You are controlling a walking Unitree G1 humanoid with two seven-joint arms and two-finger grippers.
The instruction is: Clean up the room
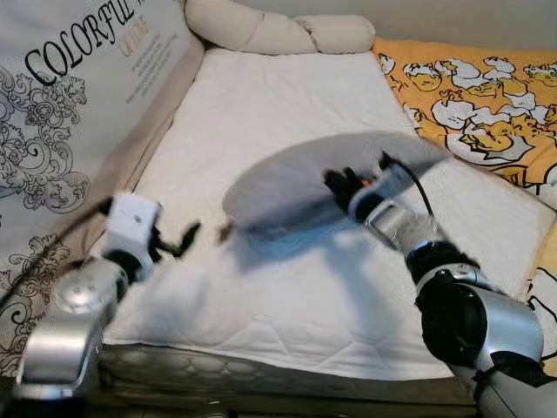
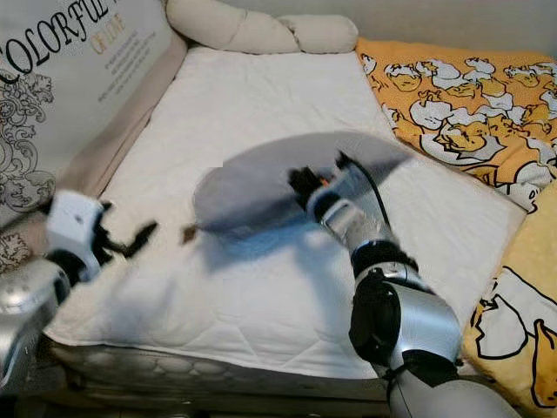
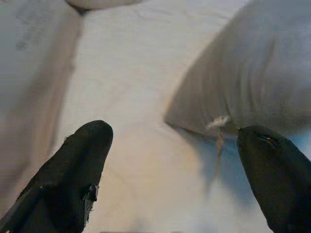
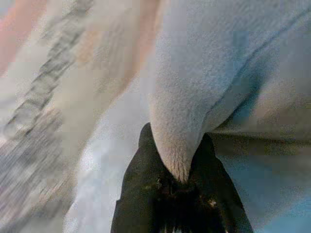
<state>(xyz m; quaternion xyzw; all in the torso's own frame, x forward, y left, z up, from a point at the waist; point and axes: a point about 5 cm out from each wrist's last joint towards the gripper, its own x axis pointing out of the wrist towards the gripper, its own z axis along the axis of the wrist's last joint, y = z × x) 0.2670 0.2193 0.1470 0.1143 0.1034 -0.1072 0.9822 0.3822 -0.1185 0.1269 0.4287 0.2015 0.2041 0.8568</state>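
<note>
While right tool (image 4: 177,167) pinches soft grey fleece cloth (image 1: 296,183) (rounded fold), left tool (image 3: 175,160) gapes.

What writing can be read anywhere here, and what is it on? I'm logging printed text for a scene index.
"COLORFUL": large black letters on the printed panel to the left of the mattress; the word that follows is cut off by the picture's edge.
Gold word beneath it on that panel: too blurred to read.
Small grey lines below the gold word: too small to read.
Yellow cartoon blanket: pictures, no readable text.
</note>
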